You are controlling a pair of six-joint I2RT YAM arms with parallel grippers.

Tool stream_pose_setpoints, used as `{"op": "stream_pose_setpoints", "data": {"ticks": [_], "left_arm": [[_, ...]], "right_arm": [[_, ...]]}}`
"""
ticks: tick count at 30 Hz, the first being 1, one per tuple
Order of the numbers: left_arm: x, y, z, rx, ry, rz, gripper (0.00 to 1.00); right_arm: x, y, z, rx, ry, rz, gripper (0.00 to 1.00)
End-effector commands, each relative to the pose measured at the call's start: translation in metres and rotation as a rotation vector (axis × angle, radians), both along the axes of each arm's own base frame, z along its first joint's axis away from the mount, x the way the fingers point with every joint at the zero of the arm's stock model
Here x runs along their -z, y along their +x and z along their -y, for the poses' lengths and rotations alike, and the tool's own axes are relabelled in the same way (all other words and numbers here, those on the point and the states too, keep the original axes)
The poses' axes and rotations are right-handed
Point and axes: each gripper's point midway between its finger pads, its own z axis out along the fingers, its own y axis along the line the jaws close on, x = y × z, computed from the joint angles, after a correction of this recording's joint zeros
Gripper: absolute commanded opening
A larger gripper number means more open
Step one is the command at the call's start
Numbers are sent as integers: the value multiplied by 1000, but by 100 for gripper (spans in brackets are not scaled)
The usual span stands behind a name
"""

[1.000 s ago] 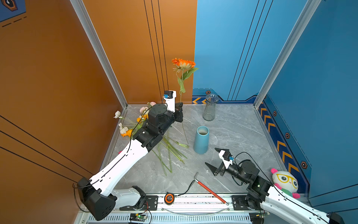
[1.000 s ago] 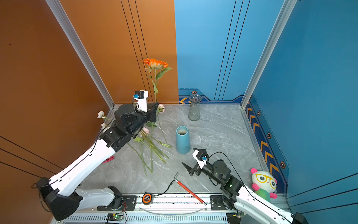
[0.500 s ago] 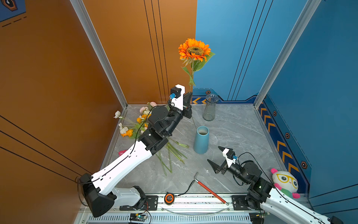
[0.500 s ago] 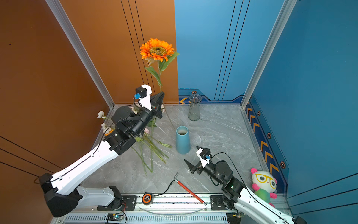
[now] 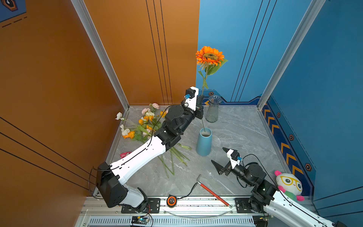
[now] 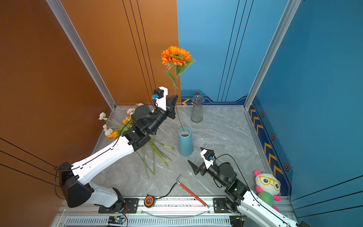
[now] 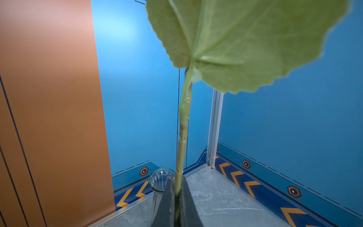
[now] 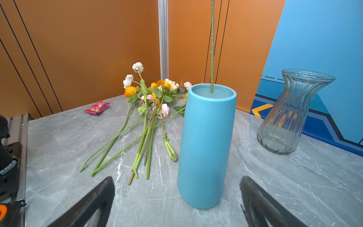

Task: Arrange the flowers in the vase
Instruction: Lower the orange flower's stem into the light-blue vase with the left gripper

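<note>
Grey marble worktop (image 5: 245, 133), as I see it from the remote station. Surroundings: a clear ribbed glass vase (image 5: 213, 110) stands near the back wall. A pink snack packet (image 8: 97, 107) lies toward the left edge. A red-handled tool (image 5: 213, 193) and a tape measure (image 5: 171, 200) lie along the front, and a plush toy (image 5: 288, 184) sits at the right.

In both top views the left arm crosses above the loose flowers (image 5: 145, 123) and hides part of their stems. The right wrist view shows them lying flat, blooms toward the orange wall, just beside the blue vase (image 8: 206, 147).

The left claw (image 6: 173, 99) is clamped tight on the stem of an orange sunflower (image 5: 209, 56) and is raised above the worktop between the two vases. In the left wrist view both fingers (image 7: 170, 196) pinch the stem below a broad leaf. The stem hangs nearly upright, with its lower end inside the mouth of the blue vase.

The right claw (image 5: 218, 155) is spread wide and holds nothing. It sits low, near the front of the blue vase, and faces it.
</note>
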Motion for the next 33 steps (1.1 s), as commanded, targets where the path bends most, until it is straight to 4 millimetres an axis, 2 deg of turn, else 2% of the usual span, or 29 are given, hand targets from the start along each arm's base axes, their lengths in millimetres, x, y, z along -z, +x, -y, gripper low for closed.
{"op": "stream_pose_setpoints", "data": {"ticks": [1, 9, 15, 26, 33], "left_arm": [[22, -2, 17, 68, -20, -43, 0], [93, 1, 48, 179, 27, -147, 0], [132, 4, 60, 212, 74, -204, 0], [175, 8, 60, 202, 119, -276, 2], [187, 9, 55, 194, 129, -302, 5]], "right_arm": [[1, -3, -1, -18, 24, -5, 100], [2, -2, -1, -17, 22, -9, 100], [3, -2, -1, -19, 20, -11, 100], [3, -2, -2, -26, 21, -11, 100], [4, -2, -3, -30, 19, -14, 100]]}}
